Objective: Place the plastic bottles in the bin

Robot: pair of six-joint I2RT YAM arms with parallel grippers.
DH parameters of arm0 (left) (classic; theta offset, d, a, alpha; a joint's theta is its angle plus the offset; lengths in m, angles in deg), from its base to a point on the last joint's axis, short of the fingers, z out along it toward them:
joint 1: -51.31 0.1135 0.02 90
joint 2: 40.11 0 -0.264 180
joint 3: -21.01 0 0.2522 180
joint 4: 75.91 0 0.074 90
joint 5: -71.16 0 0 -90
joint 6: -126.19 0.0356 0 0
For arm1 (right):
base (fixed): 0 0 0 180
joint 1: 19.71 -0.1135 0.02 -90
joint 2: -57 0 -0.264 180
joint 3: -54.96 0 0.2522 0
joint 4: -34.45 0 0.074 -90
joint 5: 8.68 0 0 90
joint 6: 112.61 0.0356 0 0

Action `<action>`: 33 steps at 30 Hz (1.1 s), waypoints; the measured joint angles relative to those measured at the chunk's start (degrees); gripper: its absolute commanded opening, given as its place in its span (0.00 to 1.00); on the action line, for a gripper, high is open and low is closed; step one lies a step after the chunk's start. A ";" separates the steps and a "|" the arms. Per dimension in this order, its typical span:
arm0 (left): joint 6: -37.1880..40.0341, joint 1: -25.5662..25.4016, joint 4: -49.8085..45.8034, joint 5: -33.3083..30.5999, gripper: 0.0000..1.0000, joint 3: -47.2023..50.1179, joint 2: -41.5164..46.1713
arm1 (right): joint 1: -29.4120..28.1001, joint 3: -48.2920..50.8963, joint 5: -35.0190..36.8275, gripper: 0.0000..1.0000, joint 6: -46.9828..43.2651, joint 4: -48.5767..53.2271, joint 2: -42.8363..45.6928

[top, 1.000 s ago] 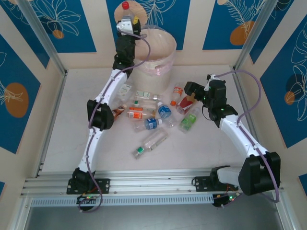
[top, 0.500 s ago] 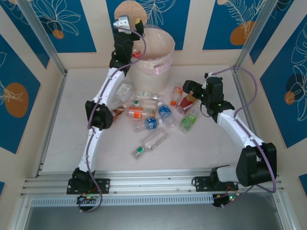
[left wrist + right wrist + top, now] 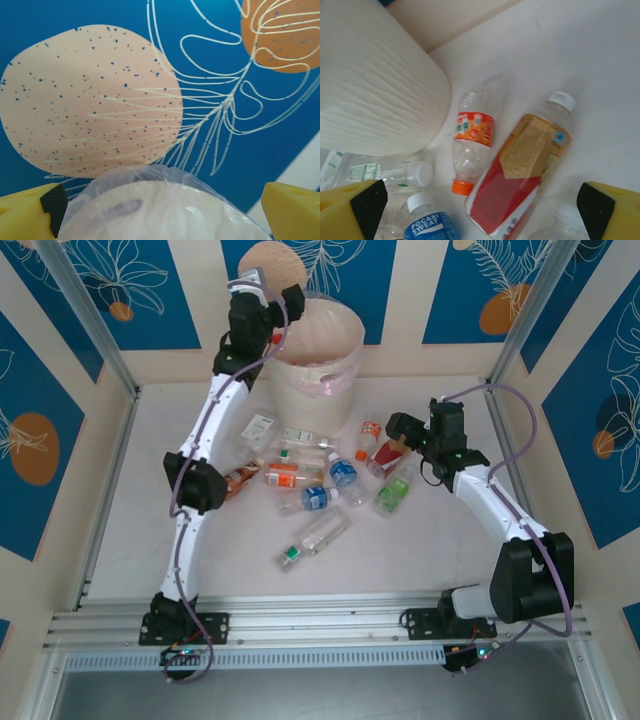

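The bin [image 3: 318,358], a tall pale bucket with a plastic liner, stands at the back of the table. My left gripper [image 3: 270,292] hangs open over its left rim with nothing between its fingers; in the left wrist view the lined rim of the bin [image 3: 165,200] lies below the left gripper [image 3: 160,212]. Several plastic bottles [image 3: 320,498] lie scattered in front of the bin. My right gripper [image 3: 398,430] is open just above a red-and-gold labelled bottle [image 3: 520,180], next to an orange-capped bottle [image 3: 472,137] and a blue Pocari Sweat bottle [image 3: 427,227].
The bin's wall [image 3: 375,85] stands close to the left of my right gripper [image 3: 480,207]. A clear bottle with a green cap [image 3: 315,537] lies alone nearer the front. Patterned blue walls and metal posts enclose the table on three sides.
The left gripper has opened and let go of the red-capped bottle, which dropped into the bin. The right arm has shifted slightly over the bottles.
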 measured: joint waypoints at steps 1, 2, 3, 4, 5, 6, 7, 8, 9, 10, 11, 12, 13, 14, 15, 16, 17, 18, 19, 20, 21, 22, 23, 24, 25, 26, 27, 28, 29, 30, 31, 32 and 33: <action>-0.81 0.28 -0.90 1.20 1.00 1.73 1.81 | 0.57 -0.15 0.00 0.99 0.46 0.76 -0.42; -1.57 0.55 -1.66 2.25 1.00 2.80 3.32 | 1.16 -0.17 -0.02 1.00 0.90 1.38 -0.81; -1.97 0.81 -2.60 3.23 1.00 3.34 4.48 | 1.86 -0.17 -0.11 1.00 1.51 2.12 -1.33; -2.14 1.09 -3.58 4.44 1.00 3.48 5.51 | 2.45 -0.17 -0.22 1.00 2.08 2.75 -1.88; -2.14 1.25 -4.31 5.51 1.00 3.45 6.27 | 2.89 -0.17 -0.26 0.99 2.64 3.26 -2.54; -2.12 1.38 -5.38 6.84 1.00 3.34 7.13 | 3.30 -0.17 -0.28 1.00 3.34 3.82 -3.34; -2.12 1.51 -6.84 8.20 1.00 2.75 7.76 | 3.67 -0.22 -0.31 0.99 3.87 4.24 -4.15; -2.12 1.55 -8.00 9.35 1.00 2.14 8.15 | 4.00 -0.35 -0.46 0.99 4.42 4.68 -5.03; -2.12 1.55 -9.35 10.58 1.00 1.42 8.50 | 4.31 -0.66 -0.76 0.99 4.85 5.29 -6.16; -2.12 1.53 -10.82 11.89 1.00 0.98 8.94 | 4.55 -1.25 -1.31 0.99 5.09 5.88 -7.50; -2.12 1.44 -11.87 12.85 1.00 0.79 9.33 | 4.76 -2.14 -2.05 1.00 5.29 6.60 -8.81; -2.10 1.36 -13.20 13.90 1.00 0.72 9.79 | 4.98 -3.54 -3.08 1.00 5.31 7.39 -10.56; -1.99 1.22 -14.43 14.75 1.00 0.74 10.21 | 5.09 -5.46 -4.11 1.00 5.29 8.55 -12.55; -1.88 1.05 -15.37 15.43 1.00 0.90 10.62 | 5.11 -7.28 -4.87 1.00 5.27 9.29 -14.25; -1.73 0.87 -16.06 16.04 1.00 1.60 11.19 | 5.18 -9.60 -5.86 1.00 5.27 10.01 -16.41; -1.49 0.72 -16.52 16.52 1.00 3.28 12.24 | 5.18 -11.87 -6.69 0.99 5.27 10.51 -18.62; -1.42 0.63 -16.90 16.96 1.00 4.98 13.29 | 5.18 -13.60 -7.28 1.00 5.31 10.91 -20.31; -1.11 0.61 -17.14 17.27 1.00 7.17 14.58 | 5.18 -15.32 -7.74 0.99 5.38 11.34 -22.05; -0.70 0.52 -17.31 17.51 1.00 9.25 15.76 | 5.18 -16.83 -7.89 1.00 5.55 11.80 -23.76; -0.42 0.52 -17.59 17.55 1.00 10.78 16.65 | 5.18 -18.08 -8.02 1.00 5.75 12.35 -25.16; -0.02 0.52 -17.77 17.62 1.00 12.59 17.70 | 5.18 -19.32 -8.02 1.00 5.95 13.14 -26.58; 0.24 0.52 -17.97 17.66 1.00 14.25 18.75 | 5.16 -20.50 -8.02 0.99 6.14 13.81 -28.11; 0.55 0.52 -18.01 17.66 1.00 15.74 19.69 | 5.05 -21.38 -7.98 0.97 6.23 14.47 -29.27; 0.96 0.52 -18.01 17.66 1.00 17.55 20.90 | 4.90 -22.34 -7.85 0.95 6.32 15.30 -30.45; 1.20 0.52 -17.90 17.66 1.00 19.52 22.21 | 4.76 -23.28 -7.65 0.94 6.40 16.17 -31.61; 1.46 0.52 -17.51 17.66 1.00 21.81 23.67 | 4.66 -23.98 -7.52 0.94 6.64 16.72 -32.39; 1.57 0.52 -16.65 17.62 1.00 24.79 25.55 | 4.46 -24.68 -7.39 0.93 6.75 17.33 -33.27; 1.57 0.52 -15.26 17.44 1.00 28.65 27.89 | 4.15 -25.07 -7.28 0.92 6.75 17.68 -33.90; 1.51 0.52 -12.83 17.09 1.00 33.29 30.56 | 3.82 -25.33 -7.17 0.91 6.88 17.88 -34.36; 1.36 0.52 -9.07 16.46 1.00 40.26 34.49 | 3.45 -25.51 -6.95 0.90 6.97 17.92 -34.80; 0.98 0.52 -4.96 15.80 1.00 47.32 38.38 | 3.15 -25.64 -6.69 0.89 7.17 18.03 -35.28; 0.70 0.52 -1.42 15.26 1.00 52.85 41.40 | 2.93 -25.83 -6.43 0.89 7.39 18.27 -35.71; 0.02 0.52 2.21 14.43 1.00 59.08 44.81 | 2.67 -26.14 -6.01 0.88 7.52 18.45 -36.35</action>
